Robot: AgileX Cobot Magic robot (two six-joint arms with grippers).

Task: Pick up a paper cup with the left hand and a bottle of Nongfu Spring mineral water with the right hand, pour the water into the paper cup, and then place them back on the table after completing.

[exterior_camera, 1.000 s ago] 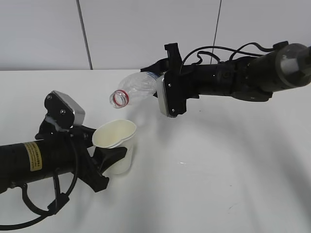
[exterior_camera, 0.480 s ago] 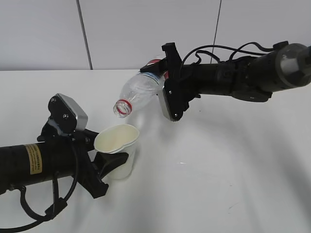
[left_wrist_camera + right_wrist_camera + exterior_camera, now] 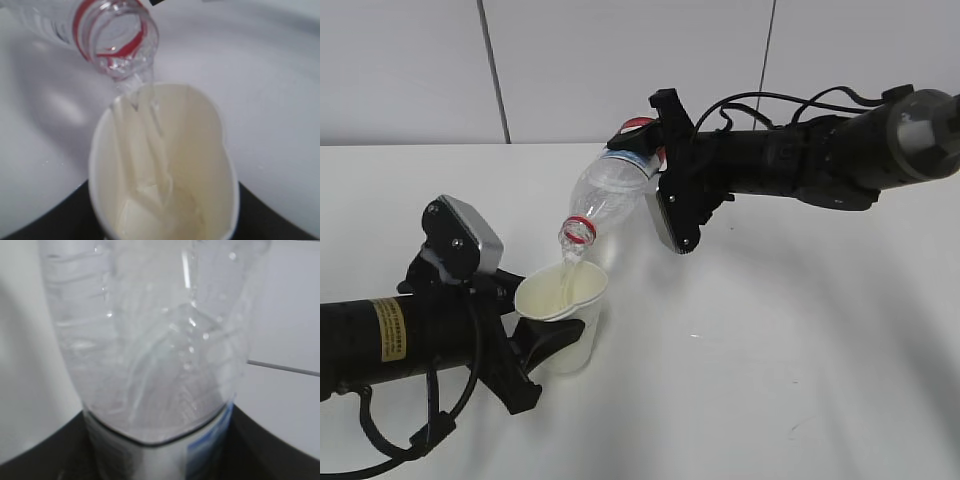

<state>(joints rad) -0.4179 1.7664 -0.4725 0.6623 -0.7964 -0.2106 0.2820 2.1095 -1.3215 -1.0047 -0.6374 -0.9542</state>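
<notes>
While the right hand (image 3: 658, 170) clamps the bottle (image 3: 605, 195) tilted neck-down, water runs from its mouth into the paper cup (image 3: 563, 310) just below, which the left hand (image 3: 530, 335) grips by its sides left of the table's (image 3: 770, 350) middle.

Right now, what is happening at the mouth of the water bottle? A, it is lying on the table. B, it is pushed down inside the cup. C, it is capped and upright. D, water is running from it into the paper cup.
D: the tilted bottle has its open mouth just above the paper cup, and a thin stream falls onto the cup's inner wall.
</notes>
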